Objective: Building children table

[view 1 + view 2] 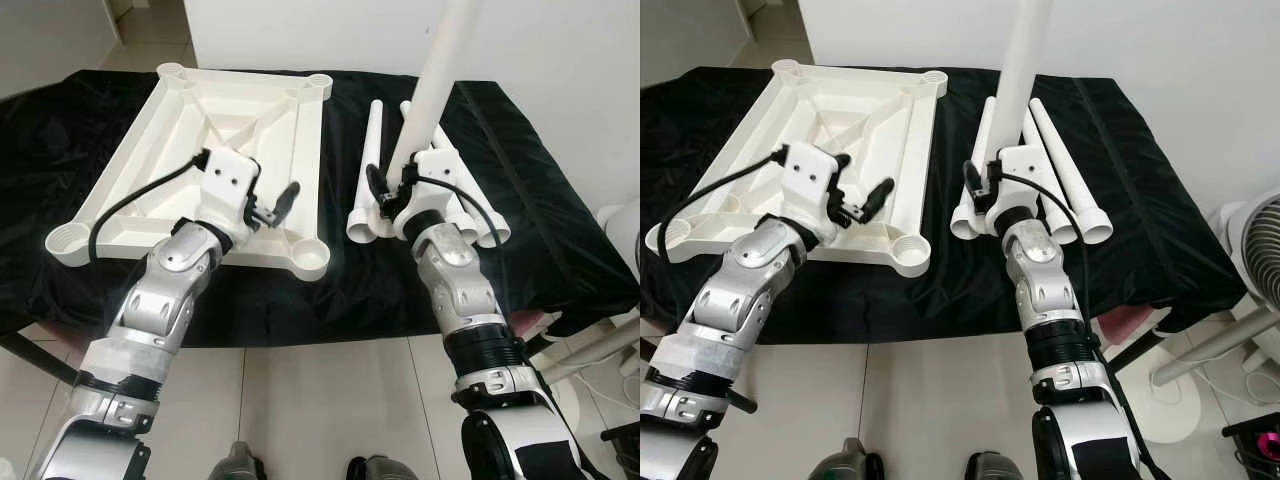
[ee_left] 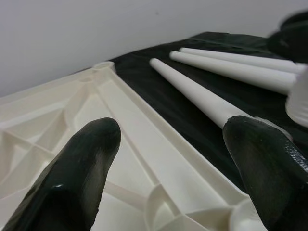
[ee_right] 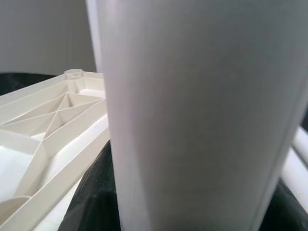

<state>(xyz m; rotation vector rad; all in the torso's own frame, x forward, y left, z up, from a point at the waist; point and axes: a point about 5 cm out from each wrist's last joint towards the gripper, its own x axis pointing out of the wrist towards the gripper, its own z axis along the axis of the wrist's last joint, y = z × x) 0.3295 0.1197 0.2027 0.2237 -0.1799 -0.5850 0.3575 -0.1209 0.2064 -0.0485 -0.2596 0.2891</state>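
Note:
The white table top (image 1: 200,130) lies upside down on the black cloth (image 1: 560,230), ribs and corner sockets facing up. My left gripper (image 1: 278,205) hovers open over its near right side, close to a corner socket (image 1: 308,255); its black fingers (image 2: 72,173) stand apart with nothing between them. My right gripper (image 1: 393,195) is shut on the thick end of a white table leg (image 1: 435,80), which stands nearly upright and leans slightly right; the same leg (image 3: 192,115) is close up in the right wrist view. Three more legs (image 1: 1076,195) lie on the cloth beside it.
The cloth-covered table ends at a near edge (image 1: 330,335) above the tiled floor (image 1: 330,400). A white wall (image 1: 560,50) stands behind. A white fan (image 1: 1262,250) and its stand are at the right, beside the table.

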